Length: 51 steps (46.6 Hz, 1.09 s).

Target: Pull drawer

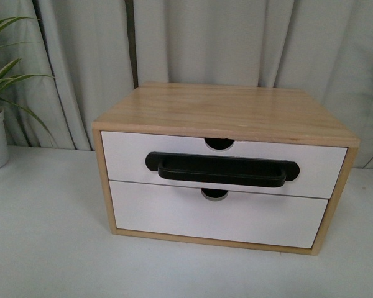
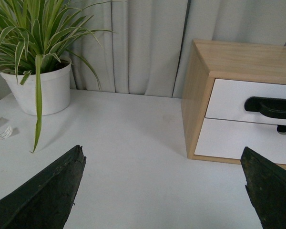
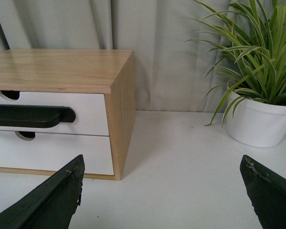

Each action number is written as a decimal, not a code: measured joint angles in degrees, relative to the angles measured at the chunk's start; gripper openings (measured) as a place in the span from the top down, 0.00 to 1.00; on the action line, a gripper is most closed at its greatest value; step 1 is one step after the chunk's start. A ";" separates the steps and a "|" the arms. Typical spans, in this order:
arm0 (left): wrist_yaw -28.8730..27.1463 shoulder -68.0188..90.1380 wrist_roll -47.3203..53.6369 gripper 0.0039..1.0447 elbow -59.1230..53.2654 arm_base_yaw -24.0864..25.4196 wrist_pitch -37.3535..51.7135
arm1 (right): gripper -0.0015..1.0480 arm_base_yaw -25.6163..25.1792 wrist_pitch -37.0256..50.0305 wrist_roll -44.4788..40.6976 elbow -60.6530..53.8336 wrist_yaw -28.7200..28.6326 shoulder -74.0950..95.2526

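Observation:
A small wooden cabinet (image 1: 230,108) stands on the white table in the front view. Its upper drawer (image 1: 127,158) has a white front, a long black bar handle (image 1: 222,169) and a half-round notch (image 1: 219,143) at its top edge; it sits shut, flush with the frame. The same drawer (image 2: 229,100) shows in the left wrist view and again, as the drawer (image 3: 88,112), in the right wrist view. My left gripper (image 2: 163,157) is open over bare table, left of the cabinet. My right gripper (image 3: 162,164) is open, right of the cabinet. Neither touches anything.
Below sits a plain white drawer front (image 1: 217,220) without a handle. A potted plant in a white pot (image 2: 38,88) stands left of the cabinet, another white pot (image 3: 260,121) to its right. Grey curtains (image 1: 236,37) hang behind. A white curled object (image 2: 1,132) lies near the left pot.

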 joint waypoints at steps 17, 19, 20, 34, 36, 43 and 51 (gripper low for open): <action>0.00 0.00 -0.02 0.05 0.00 0.02 0.00 | 0.09 0.00 0.00 0.02 0.00 -0.02 0.00; 0.00 0.00 -0.02 0.05 0.00 0.02 0.00 | 0.09 0.00 0.00 0.00 0.00 -0.02 0.00; 0.00 0.00 -0.02 0.05 0.00 0.00 0.00 | 0.09 0.00 0.00 0.00 0.00 -0.02 0.00; -37.11 14.16 2.03 0.05 4.00 -20.28 2.36 | 0.09 -6.08 -14.34 2.45 9.16 -23.41 15.80; -34.71 17.14 3.74 0.05 5.01 -20.55 5.20 | 0.09 -6.08 -12.98 0.07 10.58 -24.65 18.40; -18.21 29.20 9.22 0.05 8.83 -18.88 16.39 | 0.09 -4.59 -8.85 -9.16 15.04 -26.58 28.89; 1.99 49.51 20.98 0.05 17.75 -19.43 20.39 | 0.09 0.92 -7.63 -25.18 23.80 -29.29 45.22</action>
